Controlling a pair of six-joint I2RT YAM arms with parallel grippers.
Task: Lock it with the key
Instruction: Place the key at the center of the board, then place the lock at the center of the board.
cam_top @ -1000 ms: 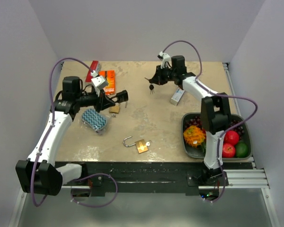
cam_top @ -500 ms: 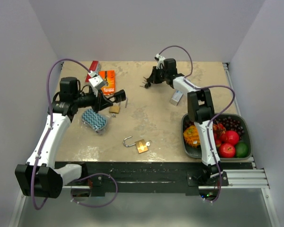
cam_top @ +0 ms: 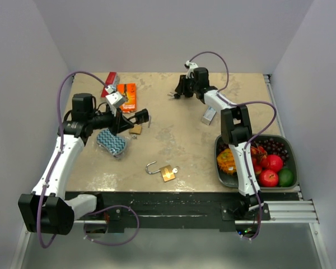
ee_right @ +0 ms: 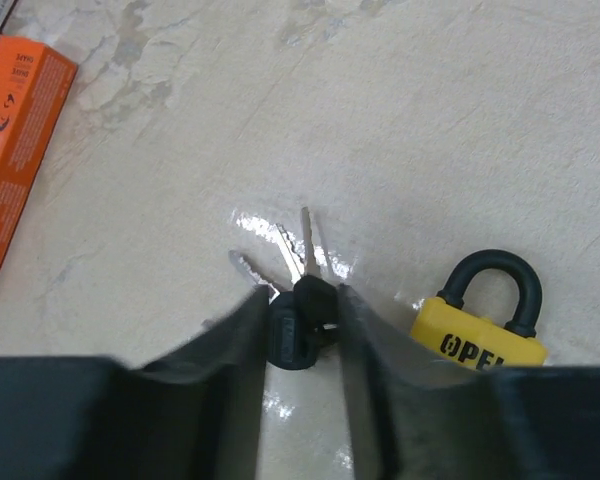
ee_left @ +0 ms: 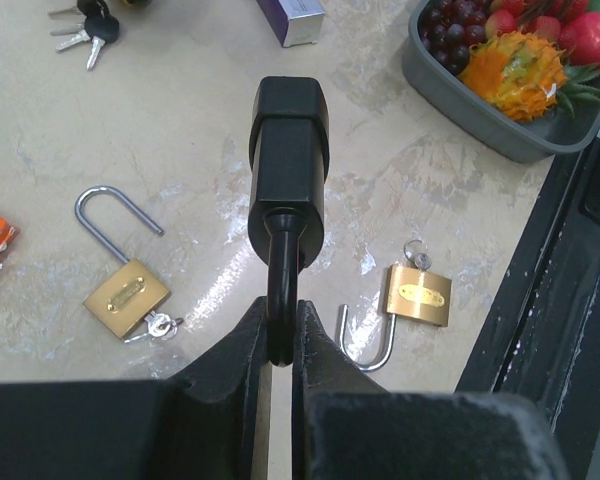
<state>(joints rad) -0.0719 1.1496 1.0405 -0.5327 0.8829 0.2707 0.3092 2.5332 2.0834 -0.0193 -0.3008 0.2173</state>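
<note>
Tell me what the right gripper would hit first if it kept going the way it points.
Probably the bare table just past the keys it grips. The right gripper tilts down at it; the yellow padlock sits off to one side.

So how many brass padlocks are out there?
2. One brass padlock lies front and centre; the other padlock sits just beside the left hand. More could be hidden from view.

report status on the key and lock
Left gripper shut on black padlock, by its shackle. Right gripper shut on key bunch. Beside it a yellow padlock, apart.
</note>
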